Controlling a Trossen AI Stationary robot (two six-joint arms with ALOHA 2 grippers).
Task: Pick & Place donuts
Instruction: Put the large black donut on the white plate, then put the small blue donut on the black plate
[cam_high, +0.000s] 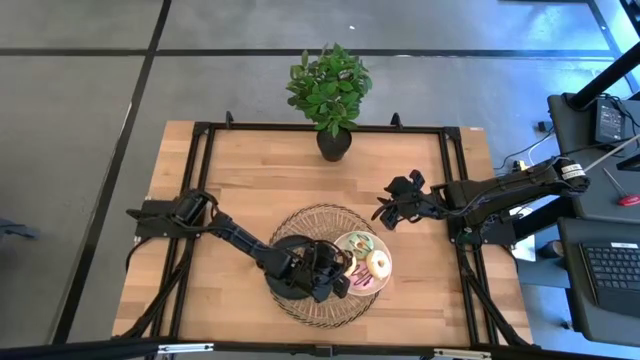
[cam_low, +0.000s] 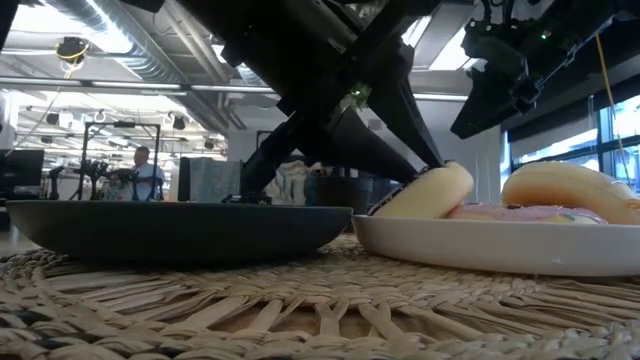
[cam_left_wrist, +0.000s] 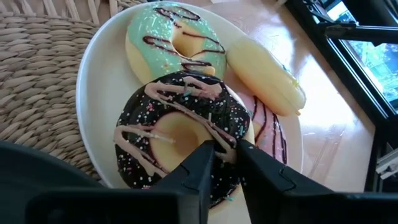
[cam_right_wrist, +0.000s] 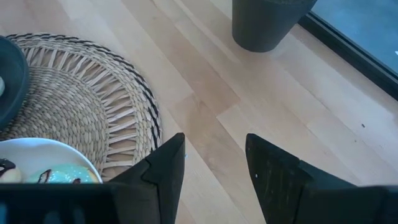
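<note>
Several donuts lie crowded on a white plate (cam_left_wrist: 99, 81) on a woven mat (cam_high: 322, 228). In the left wrist view I see a chocolate donut (cam_left_wrist: 161, 124) with pink drizzle, a green donut (cam_left_wrist: 177, 46), a cream donut (cam_left_wrist: 267, 74) lying on top, and a pink donut (cam_left_wrist: 270, 134) partly underneath. My left gripper (cam_left_wrist: 227, 149) reaches over the black plate (cam_high: 288, 272) and is shut on the chocolate donut. My right gripper (cam_high: 388, 210) hangs open above bare wood, to the right of the mat. My left gripper pinches the chocolate donut's ring (cam_left_wrist: 225, 142) on its near side, one finger in the hole and one outside the rim. The fingers come slanting down from the table's left. The donut lies tilted, overlapping the green and pink donuts on the white plate.
A potted plant (cam_high: 332, 95) stands at the table's far edge, its pot (cam_right_wrist: 267, 22) ahead of my right gripper. The black plate (cam_low: 180, 225) sits left of the white plate (cam_low: 500, 250) on the mat. Bare wood lies on both sides. A person (cam_low: 145, 175) is far behind.
</note>
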